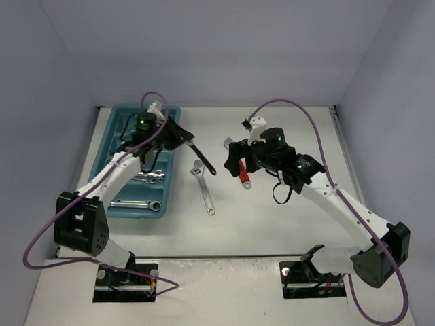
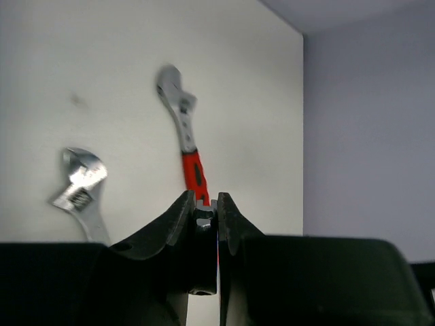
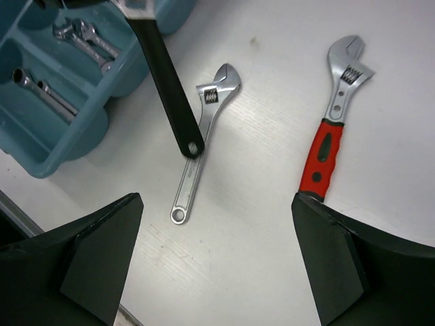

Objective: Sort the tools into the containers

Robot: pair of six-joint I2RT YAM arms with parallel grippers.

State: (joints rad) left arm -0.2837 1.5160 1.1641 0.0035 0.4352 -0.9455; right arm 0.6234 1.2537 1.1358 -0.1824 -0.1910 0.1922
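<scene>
The teal tray (image 1: 117,125) with its long containers lies at the left, with several silver wrenches (image 1: 144,177) in it. My left gripper (image 1: 181,136) hangs at the tray's right edge, shut on the head of a black-handled wrench (image 1: 203,160) whose handle slants out over the table; its metal head (image 2: 204,216) sits between the jaws of the left gripper (image 2: 205,201). A silver adjustable wrench (image 1: 202,186) lies flat on the table. My right gripper (image 3: 217,201) is open and empty, above the table beside the red-handled wrench (image 3: 325,146).
The tray's corner (image 3: 47,159) shows in the right wrist view, as do the black handle (image 3: 166,85) and the silver wrench (image 3: 204,132) under its end. The red-handled wrench (image 2: 192,163) and silver wrench (image 2: 83,185) lie ahead of the left wrist. Grey walls enclose the table.
</scene>
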